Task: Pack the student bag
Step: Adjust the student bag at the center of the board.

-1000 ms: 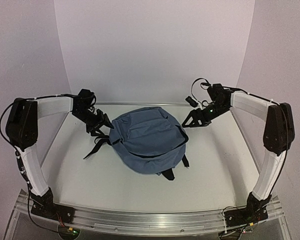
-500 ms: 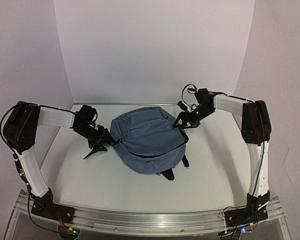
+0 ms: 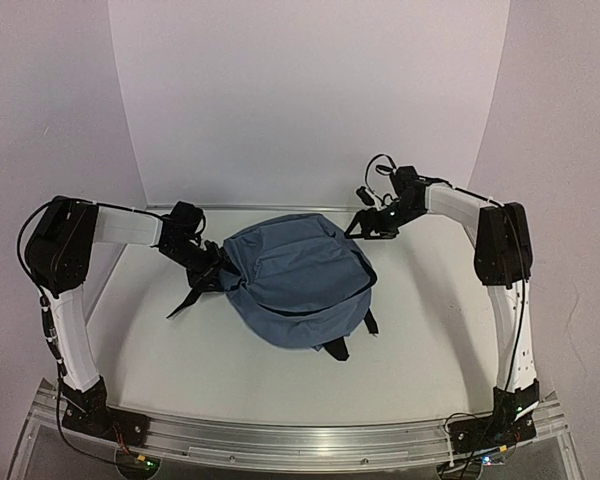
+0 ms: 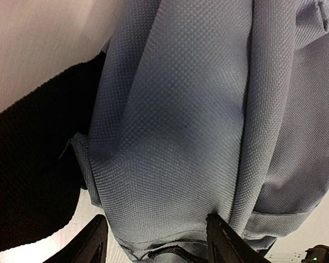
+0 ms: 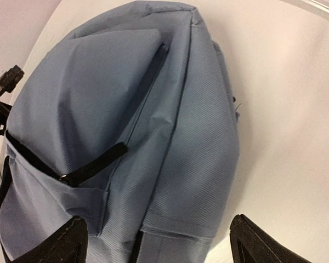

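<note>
The bag lies flat mid table and looks zipped, so you're likely at the opening step. Your left end effector is part open at its left edge; your right end effector hangs apart above its far-right edge. Next, bring it down onto the zip pull

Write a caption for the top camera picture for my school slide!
Blue-grey student bag on a white table: the left gripper is part open at its edge, the right gripper hovers open beside it.
</note>
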You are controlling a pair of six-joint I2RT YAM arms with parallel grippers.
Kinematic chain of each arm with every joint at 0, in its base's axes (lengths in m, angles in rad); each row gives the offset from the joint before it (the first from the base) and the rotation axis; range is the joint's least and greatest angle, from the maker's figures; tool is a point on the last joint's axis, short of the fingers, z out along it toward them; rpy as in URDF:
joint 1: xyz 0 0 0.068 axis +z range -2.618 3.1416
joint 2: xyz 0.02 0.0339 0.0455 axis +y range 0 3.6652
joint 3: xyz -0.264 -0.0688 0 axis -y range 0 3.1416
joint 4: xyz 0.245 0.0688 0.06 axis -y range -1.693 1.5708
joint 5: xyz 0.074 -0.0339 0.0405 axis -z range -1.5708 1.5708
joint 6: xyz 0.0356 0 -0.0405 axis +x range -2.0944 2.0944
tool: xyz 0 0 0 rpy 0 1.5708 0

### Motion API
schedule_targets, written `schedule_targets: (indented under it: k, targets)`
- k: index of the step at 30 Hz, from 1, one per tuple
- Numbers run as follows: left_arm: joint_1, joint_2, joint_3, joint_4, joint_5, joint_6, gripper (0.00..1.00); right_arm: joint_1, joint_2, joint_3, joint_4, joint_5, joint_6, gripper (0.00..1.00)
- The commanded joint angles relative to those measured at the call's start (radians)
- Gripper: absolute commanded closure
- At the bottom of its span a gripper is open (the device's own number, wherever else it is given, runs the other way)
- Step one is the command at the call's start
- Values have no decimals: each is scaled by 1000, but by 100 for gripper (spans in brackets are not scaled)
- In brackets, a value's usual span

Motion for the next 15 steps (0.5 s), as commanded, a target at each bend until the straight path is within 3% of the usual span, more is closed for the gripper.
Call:
schedule_targets:
  k: [1, 7, 10, 12, 15]
  targets:
    - [7, 12, 39, -6, -21, 18, 37, -3, 67, 41, 9, -2, 6, 11]
    - [6, 95, 99, 36, 19, -7, 42, -1, 107, 33, 20, -58, 36, 13]
    - [5, 133, 139, 42, 46, -4, 52, 6, 119, 25, 25, -91, 51, 21]
    - [4, 141, 163, 38, 56, 4, 68, 7, 112, 20, 26, -121, 56, 37]
    - [3, 136, 213, 13, 53, 27, 88, 8, 70, 11, 26, -143, 59, 74]
